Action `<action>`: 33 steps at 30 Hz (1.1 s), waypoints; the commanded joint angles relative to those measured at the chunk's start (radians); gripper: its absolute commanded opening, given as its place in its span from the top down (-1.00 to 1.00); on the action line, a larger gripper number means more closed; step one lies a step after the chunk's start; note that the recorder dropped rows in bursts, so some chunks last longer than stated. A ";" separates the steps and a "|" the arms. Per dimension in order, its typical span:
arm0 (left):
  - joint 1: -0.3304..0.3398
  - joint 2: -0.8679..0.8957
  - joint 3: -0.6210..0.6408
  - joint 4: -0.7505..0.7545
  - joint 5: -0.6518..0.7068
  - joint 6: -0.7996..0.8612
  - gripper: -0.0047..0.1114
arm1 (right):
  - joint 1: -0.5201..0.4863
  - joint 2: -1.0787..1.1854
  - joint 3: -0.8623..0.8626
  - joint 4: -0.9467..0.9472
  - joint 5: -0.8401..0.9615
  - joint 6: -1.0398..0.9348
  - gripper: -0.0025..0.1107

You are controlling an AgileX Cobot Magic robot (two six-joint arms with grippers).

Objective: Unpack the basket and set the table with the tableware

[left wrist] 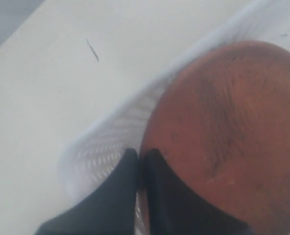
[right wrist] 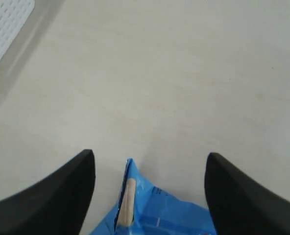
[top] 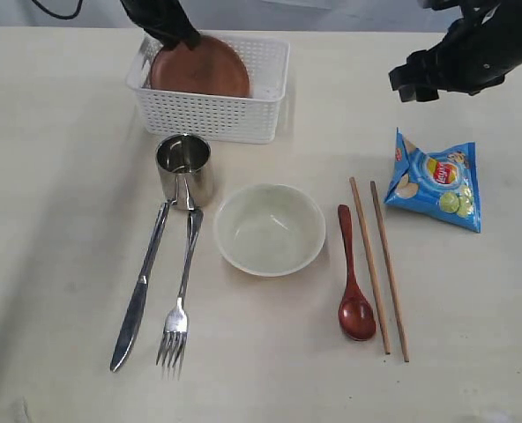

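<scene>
The reddish-brown plate [top: 199,69] leans inside the white basket [top: 212,115] at the back of the table [top: 58,220]. My left gripper [top: 189,39] is shut on the plate's rim [left wrist: 150,147], with the plate [left wrist: 228,127] filling much of the left wrist view. On the table lie the steel cup [top: 184,167], knife [top: 140,291], fork [top: 182,295], cream bowl [top: 270,229], dark red spoon [top: 354,278] and two chopsticks [top: 380,264]. My right gripper [top: 415,86] hangs open above the table, over the corner of the blue chip bag [right wrist: 155,210].
The blue chip bag [top: 437,181] lies at the right, beside the chopsticks. A corner of the basket [right wrist: 5,24] shows in the right wrist view. Bare tabletop runs along the left side and the front edge.
</scene>
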 commanded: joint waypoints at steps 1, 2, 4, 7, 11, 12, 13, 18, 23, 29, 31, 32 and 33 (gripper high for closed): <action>-0.002 -0.050 -0.009 -0.010 0.020 -0.011 0.92 | -0.006 -0.027 0.004 0.008 -0.029 -0.004 -0.12; -0.002 -0.052 -0.009 -0.010 0.023 -0.011 0.92 | -0.006 -0.033 0.004 0.008 -0.028 -0.004 -0.12; -0.002 -0.061 -0.009 -0.010 0.031 -0.011 0.92 | -0.006 -0.048 0.004 0.008 -0.029 -0.004 -0.14; -0.002 -0.070 -0.009 -0.010 0.033 -0.012 0.92 | -0.004 -0.075 0.004 0.008 -0.027 -0.004 -0.14; -0.002 -0.085 -0.009 -0.017 0.033 -0.012 0.92 | -0.004 -0.100 0.004 0.008 -0.055 -0.006 -0.14; -0.002 -0.089 -0.009 -0.017 0.033 -0.012 0.92 | -0.004 -0.103 0.004 0.008 -0.083 -0.006 -0.14; -0.002 -0.094 -0.009 -0.026 0.035 -0.012 0.92 | -0.004 -0.101 0.004 0.008 -0.115 -0.008 -0.14; 0.019 -0.118 -0.009 -0.186 0.062 0.053 0.92 | -0.004 -0.101 0.004 0.011 -0.139 -0.033 -0.14; 0.095 -0.123 -0.009 -0.304 0.078 0.070 0.92 | -0.004 -0.101 0.002 0.094 -0.139 -0.127 -0.12; 0.173 -0.123 -0.009 -0.558 0.133 0.160 0.92 | -0.004 0.011 -0.134 0.704 0.117 -0.695 -0.12; 0.181 -0.123 -0.009 -0.592 0.154 0.176 0.92 | -0.004 0.067 -0.171 0.858 0.191 -0.841 -0.12; 0.181 -0.123 -0.009 -0.592 0.157 0.176 0.92 | -0.004 0.092 -0.185 0.895 0.210 -0.879 -0.12; 0.181 -0.123 -0.009 -0.589 0.162 0.176 0.92 | -0.004 0.115 -0.199 0.925 0.235 -0.899 -0.12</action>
